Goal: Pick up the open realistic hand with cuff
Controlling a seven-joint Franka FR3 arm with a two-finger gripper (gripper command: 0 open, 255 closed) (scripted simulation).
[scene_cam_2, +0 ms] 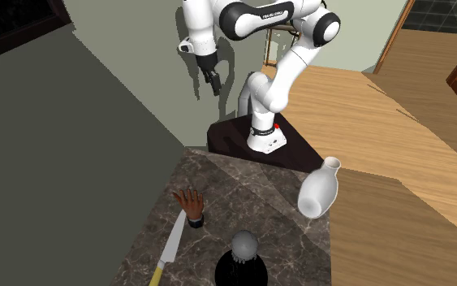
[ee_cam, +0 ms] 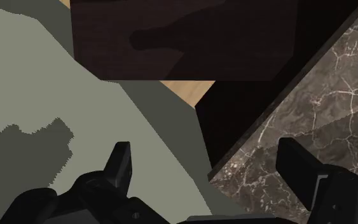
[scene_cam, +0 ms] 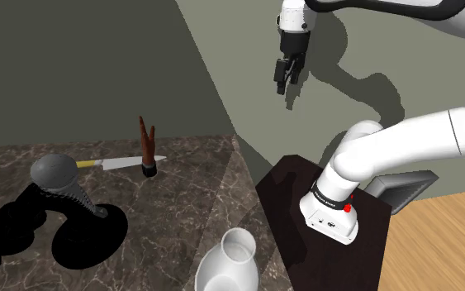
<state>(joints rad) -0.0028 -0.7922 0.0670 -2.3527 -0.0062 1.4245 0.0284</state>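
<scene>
A brown open hand with a dark cuff (scene_cam: pixel 147 149) stands upright on the dark marble counter (scene_cam: pixel 189 190), fingers up; it also appears in the second exterior view as the hand (scene_cam_2: pixel 191 206). My black gripper (scene_cam: pixel 285 73) hangs high in the air near the grey-green wall, well above the counter's corner and far from the hand. In the second exterior view the gripper (scene_cam_2: pixel 213 81) is up by the wall. The wrist view has the gripper (ee_cam: pixel 209 167) with its fingers apart and nothing between them, above the counter's edge.
A knife with a yellow handle (scene_cam: pixel 119 162) lies beside the hand. A grey ball-topped object on a black base (scene_cam: pixel 61 186) stands at the shoulder view's left. A white vase (scene_cam: pixel 229 263) is at the counter's near edge. The dark stand (scene_cam: pixel 329 215) adjoins the counter.
</scene>
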